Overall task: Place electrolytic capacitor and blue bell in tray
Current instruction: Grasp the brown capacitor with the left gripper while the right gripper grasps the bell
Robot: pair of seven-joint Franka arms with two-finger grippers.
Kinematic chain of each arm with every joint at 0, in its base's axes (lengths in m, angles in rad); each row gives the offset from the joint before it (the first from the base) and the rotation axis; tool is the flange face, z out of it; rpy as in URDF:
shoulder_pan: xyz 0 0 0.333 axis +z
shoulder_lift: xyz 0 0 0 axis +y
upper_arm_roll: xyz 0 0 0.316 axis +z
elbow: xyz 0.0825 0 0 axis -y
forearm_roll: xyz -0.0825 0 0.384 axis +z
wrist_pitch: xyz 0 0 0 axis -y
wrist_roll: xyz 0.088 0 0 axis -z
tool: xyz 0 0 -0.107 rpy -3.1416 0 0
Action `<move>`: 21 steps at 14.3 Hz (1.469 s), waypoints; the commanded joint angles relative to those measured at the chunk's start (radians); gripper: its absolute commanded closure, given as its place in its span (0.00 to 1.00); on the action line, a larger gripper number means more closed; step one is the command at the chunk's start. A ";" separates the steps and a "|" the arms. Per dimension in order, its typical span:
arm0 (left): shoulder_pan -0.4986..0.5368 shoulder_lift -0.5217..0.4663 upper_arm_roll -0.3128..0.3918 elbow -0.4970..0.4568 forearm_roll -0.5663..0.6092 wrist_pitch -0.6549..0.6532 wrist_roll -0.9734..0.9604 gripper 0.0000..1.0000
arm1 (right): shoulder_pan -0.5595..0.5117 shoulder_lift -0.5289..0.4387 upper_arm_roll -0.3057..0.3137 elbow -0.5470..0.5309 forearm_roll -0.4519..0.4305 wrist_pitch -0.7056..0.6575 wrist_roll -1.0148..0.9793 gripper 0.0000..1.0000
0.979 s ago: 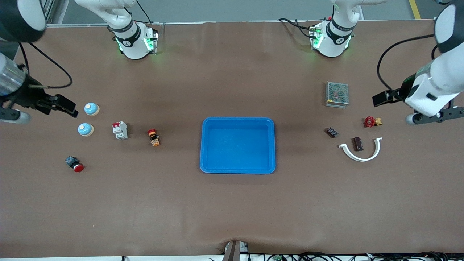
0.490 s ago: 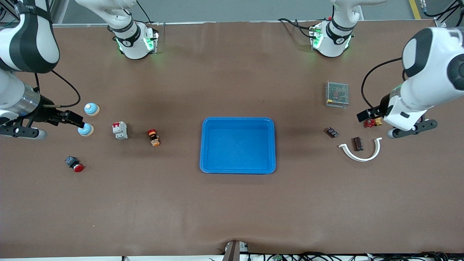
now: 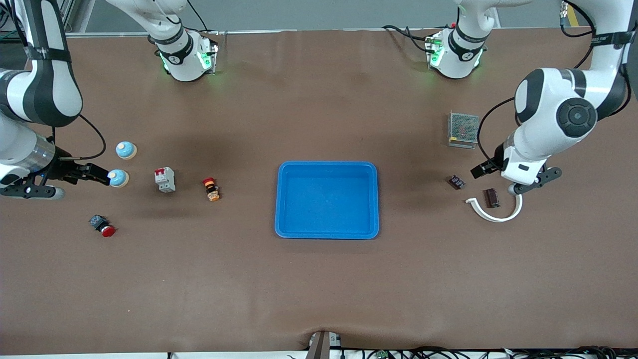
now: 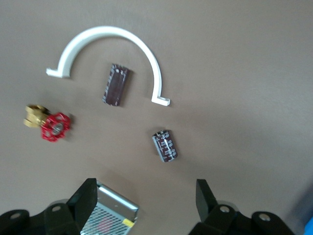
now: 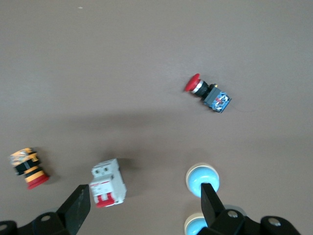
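The bright-blue tray (image 3: pixel 326 234) lies empty mid-table. Two dark capacitors lie toward the left arm's end: one (image 3: pixel 456 182) alone, also in the left wrist view (image 4: pixel 165 145), and one (image 3: pixel 492 197) inside a white arc, also in that view (image 4: pixel 116 85). My left gripper (image 3: pixel 479 170) is open and empty above the table beside them (image 4: pixel 144 200). Two blue bells (image 3: pixel 126 150) (image 3: pixel 118 178) stand toward the right arm's end. My right gripper (image 3: pixel 102 174) is open and empty beside the nearer bell (image 5: pixel 202 178); its midpoint shows in the right wrist view (image 5: pixel 144 203).
A white arc bracket (image 3: pixel 496 212), a metal mesh box (image 3: pixel 463 129) and a red valve (image 4: pixel 51 125) lie near the capacitors. A white circuit breaker (image 3: pixel 165 179), an orange-and-red button (image 3: pixel 211 189) and a red push button (image 3: pixel 102 225) lie near the bells.
Both arms have come in from the table's ends. The left gripper has moved over toward the capacitors. The right gripper has moved down beside the nearer bell.
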 commanded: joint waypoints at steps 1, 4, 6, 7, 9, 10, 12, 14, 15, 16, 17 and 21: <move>0.009 0.040 -0.004 -0.055 -0.038 0.108 -0.066 0.16 | -0.040 0.011 0.017 -0.062 -0.010 0.080 -0.032 0.00; 0.011 0.104 -0.004 -0.091 -0.042 0.227 -0.141 0.17 | -0.063 0.046 0.015 -0.135 -0.011 0.203 -0.063 0.00; 0.005 0.146 -0.006 -0.091 -0.040 0.281 -0.221 0.20 | -0.068 0.094 0.015 -0.143 -0.011 0.227 -0.082 0.00; 0.005 0.164 -0.006 -0.095 -0.040 0.310 -0.227 0.21 | -0.078 0.109 0.015 -0.145 -0.011 0.237 -0.095 0.00; 0.009 0.200 -0.006 -0.109 -0.042 0.372 -0.230 0.21 | -0.092 0.128 0.015 -0.168 -0.011 0.282 -0.131 0.00; 0.009 0.210 -0.006 -0.112 -0.042 0.392 -0.241 0.22 | -0.104 0.135 0.015 -0.181 -0.011 0.312 -0.143 0.00; 0.008 0.226 -0.006 -0.117 -0.042 0.404 -0.250 0.27 | -0.114 0.139 0.015 -0.200 -0.011 0.336 -0.169 0.00; 0.006 0.247 -0.006 -0.118 -0.040 0.422 -0.250 0.32 | -0.134 0.139 0.015 -0.226 -0.011 0.372 -0.198 0.00; 0.006 0.258 -0.006 -0.120 -0.040 0.426 -0.250 0.32 | -0.138 0.139 0.015 -0.241 -0.011 0.394 -0.204 0.00; 0.006 0.261 -0.006 -0.118 -0.040 0.426 -0.250 0.33 | -0.141 0.139 0.015 -0.261 -0.011 0.425 -0.207 0.00; 0.006 0.269 -0.006 -0.118 -0.040 0.426 -0.250 0.34 | -0.141 0.139 0.014 -0.281 -0.011 0.457 -0.207 0.00; 0.005 0.273 -0.006 -0.120 -0.040 0.432 -0.250 0.52 | -0.152 0.168 0.014 -0.336 -0.011 0.563 -0.209 0.00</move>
